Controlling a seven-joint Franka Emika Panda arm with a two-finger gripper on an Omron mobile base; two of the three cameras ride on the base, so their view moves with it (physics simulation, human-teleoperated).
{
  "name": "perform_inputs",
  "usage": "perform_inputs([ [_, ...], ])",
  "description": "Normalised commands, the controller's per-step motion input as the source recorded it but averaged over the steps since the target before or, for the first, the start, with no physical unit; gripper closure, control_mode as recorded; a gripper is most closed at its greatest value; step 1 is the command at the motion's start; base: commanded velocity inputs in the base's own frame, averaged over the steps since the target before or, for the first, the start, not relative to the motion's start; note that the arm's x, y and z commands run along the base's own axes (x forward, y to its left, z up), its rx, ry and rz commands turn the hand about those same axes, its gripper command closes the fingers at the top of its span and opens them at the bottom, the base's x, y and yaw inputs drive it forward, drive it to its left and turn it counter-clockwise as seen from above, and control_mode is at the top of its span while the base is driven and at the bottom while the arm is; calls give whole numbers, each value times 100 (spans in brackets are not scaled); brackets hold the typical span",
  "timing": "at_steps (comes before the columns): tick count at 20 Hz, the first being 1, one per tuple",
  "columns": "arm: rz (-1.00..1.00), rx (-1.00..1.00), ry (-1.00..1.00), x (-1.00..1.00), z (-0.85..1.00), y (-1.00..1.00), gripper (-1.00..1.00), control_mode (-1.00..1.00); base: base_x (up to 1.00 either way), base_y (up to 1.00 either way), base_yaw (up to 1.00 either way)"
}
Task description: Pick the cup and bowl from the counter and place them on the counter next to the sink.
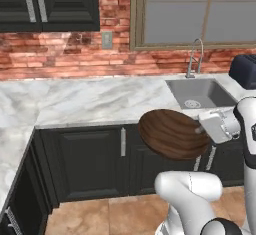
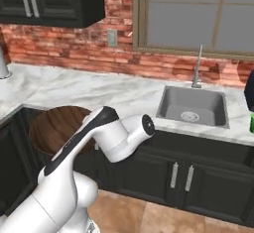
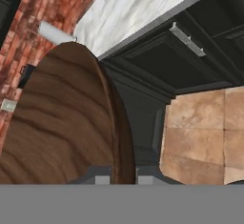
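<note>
the bowl [image 1: 172,134], tipped on edge with nothing in it, hangs off the counter [image 1: 90,101] in front of the dark cabinets, left of the sink [image 1: 200,94], its rim pinched in the gripper [image 3: 124,178] on the arm's bent wrist.

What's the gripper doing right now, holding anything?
Gripper: shut on the rim of the wooden bowl, carrying it tilted in the air in front of the dark cabinets, off the counter.

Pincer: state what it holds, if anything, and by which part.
The pincer holds the wide round dark brown wooden bowl by its rim, one fingertip on each side of the wall.
</note>
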Motion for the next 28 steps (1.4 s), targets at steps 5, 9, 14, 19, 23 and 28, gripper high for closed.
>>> perform_inputs([
  [5, 0, 0, 0, 0, 0, 0, 100, 100, 3, -6, -23],
  [9, 0, 0, 0, 0, 0, 0, 100, 100, 23, -2, -2],
  [14, 0, 0, 0, 0, 0, 0, 100, 100, 44, 0, 0],
  [19, 0, 0, 0, 0, 0, 0, 100, 100, 72, 0, -3],
  [23, 0, 0, 0, 0, 0, 0, 100, 100, 84, 0, -2],
  [28, 0, 0, 0, 0, 0, 0, 100, 100, 93, -1, -3],
])
